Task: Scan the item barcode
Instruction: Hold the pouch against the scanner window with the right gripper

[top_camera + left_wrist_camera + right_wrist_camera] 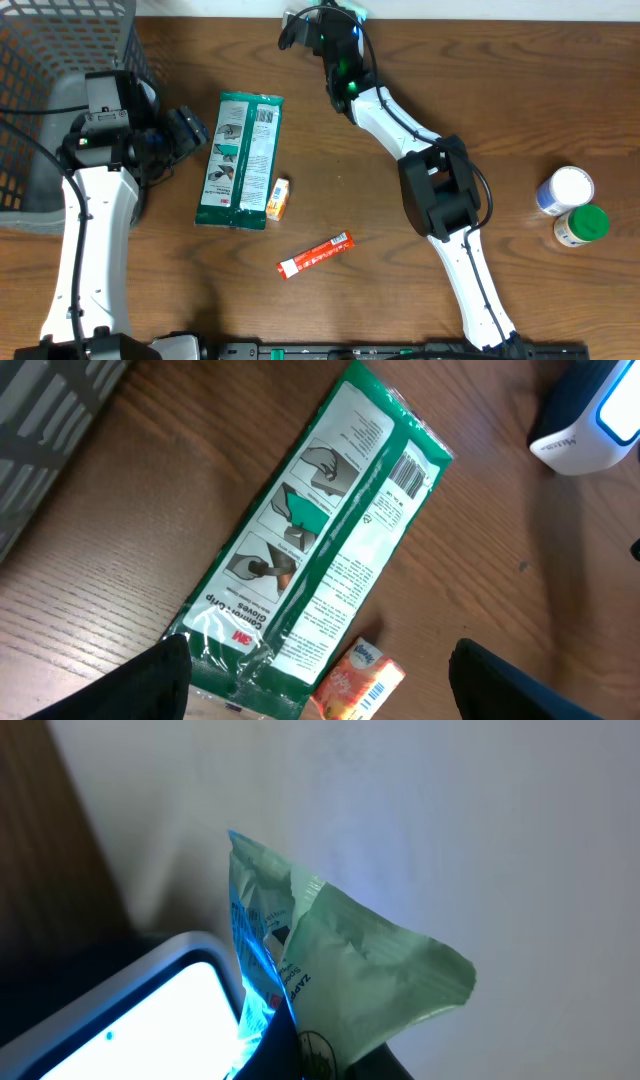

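While brown wood table (pixel 480 120) spreads, left hand (pixel 190 128) apart, right hand (pixel 310 1055) clamped on pouch (pixel 340 960), white wall (pixel 480 820)

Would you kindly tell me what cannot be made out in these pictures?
Right wrist: barcode of the pale green packet, print blurred and washed out by the scanner glow.
Overhead: same packet, a sliver at the top edge.
Left wrist: orange pack, cut by the bottom edge.
Overhead: labels on both bottles, too small.

Even room light; scanner (pixel 130 1010) glares blue-white onto the soft-focus green packet (pixel 360 960).
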Robot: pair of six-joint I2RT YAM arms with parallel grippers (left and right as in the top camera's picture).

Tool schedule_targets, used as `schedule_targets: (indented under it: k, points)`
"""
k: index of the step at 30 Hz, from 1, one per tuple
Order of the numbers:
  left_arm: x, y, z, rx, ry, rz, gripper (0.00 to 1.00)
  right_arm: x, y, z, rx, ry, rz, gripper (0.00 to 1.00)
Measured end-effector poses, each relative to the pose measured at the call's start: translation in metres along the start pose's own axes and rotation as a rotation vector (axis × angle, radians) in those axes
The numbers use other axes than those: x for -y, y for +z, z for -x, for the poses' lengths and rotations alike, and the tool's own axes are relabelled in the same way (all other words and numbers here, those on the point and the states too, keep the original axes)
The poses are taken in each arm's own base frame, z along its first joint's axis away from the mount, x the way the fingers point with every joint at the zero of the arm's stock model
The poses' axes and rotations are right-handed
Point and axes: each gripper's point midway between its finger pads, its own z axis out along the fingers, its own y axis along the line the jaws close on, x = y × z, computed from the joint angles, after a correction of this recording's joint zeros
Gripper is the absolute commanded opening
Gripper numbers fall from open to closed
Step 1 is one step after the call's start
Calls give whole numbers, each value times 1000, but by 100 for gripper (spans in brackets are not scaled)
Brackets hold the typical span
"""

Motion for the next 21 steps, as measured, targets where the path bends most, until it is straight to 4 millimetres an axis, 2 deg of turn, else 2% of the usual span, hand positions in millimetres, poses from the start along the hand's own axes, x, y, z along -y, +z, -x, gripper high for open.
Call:
schedule_targets:
  k: [7,12,21]
  points:
    - [0,0,0,0,0,0,81,-1,-1,3,-1,69,1,1]
    - [0,0,0,0,0,0,81,-14,-4,2,-39,74,39,1]
    - [0,0,0,0,0,0,81,-13,-6,1,-66,202,23,1]
